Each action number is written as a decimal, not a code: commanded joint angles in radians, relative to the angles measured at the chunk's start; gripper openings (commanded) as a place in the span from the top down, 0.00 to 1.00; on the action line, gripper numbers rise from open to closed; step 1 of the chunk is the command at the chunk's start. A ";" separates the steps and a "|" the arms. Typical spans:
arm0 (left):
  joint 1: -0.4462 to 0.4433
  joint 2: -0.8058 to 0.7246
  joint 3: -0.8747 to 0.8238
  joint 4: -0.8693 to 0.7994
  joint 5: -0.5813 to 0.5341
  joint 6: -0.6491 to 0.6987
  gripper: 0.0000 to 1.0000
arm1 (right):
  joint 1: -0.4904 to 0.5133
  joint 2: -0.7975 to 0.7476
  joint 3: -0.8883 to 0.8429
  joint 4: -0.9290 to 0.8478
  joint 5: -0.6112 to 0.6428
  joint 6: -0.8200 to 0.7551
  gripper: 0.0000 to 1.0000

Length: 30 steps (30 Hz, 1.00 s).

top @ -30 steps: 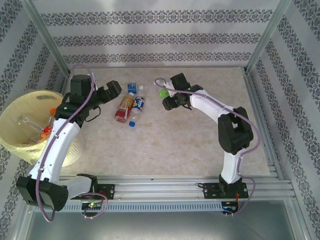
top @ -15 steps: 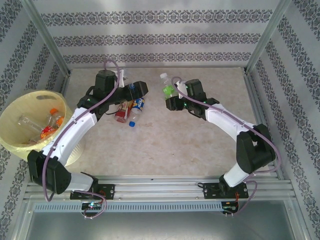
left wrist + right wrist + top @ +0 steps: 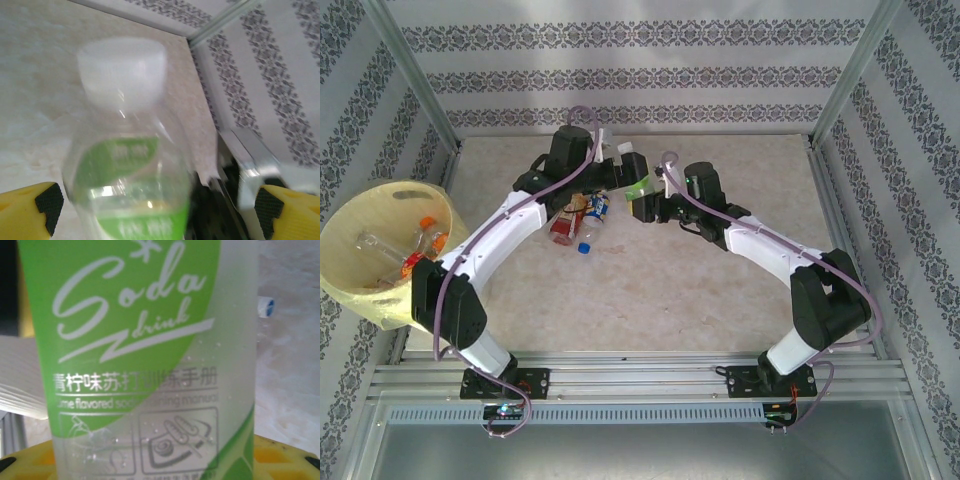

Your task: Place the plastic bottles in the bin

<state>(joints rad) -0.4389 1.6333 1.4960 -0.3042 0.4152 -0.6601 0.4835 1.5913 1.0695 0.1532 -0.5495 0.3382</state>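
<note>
Currently, green bottle (image 3: pixel 637 183): hanging upright in the air over the far middle of the surface (image 3: pixel 720 290), well apart from the bin (image 3: pixel 348 215).
Right jaws: clamping its lower body, offering it cap-up.
Left jaws: gaping wide on either side of the bottle's shoulder, not touching it.
Why, as I judge: a handover is being set up, since the left arm is sitting nearer the bin.
Other bottles (image 3: pixel 582 212): lying clustered on the surface beside the left arm.
Binned bottles (image 3: pixel 415 250): already lying inside the bin.
</note>
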 commanded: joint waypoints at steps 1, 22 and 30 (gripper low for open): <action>-0.006 0.034 0.050 -0.053 -0.071 -0.026 0.00 | 0.013 -0.029 0.001 0.055 -0.061 0.007 0.59; -0.005 0.052 0.055 -0.054 -0.052 -0.014 0.43 | 0.005 -0.069 0.093 -0.207 -0.164 -0.141 0.07; 0.010 0.014 0.047 -0.059 -0.121 -0.011 0.45 | -0.032 -0.165 0.073 -0.242 -0.112 -0.167 0.02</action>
<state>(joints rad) -0.4400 1.6924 1.5448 -0.3550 0.3561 -0.6746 0.4599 1.4853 1.1305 -0.0975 -0.6689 0.1970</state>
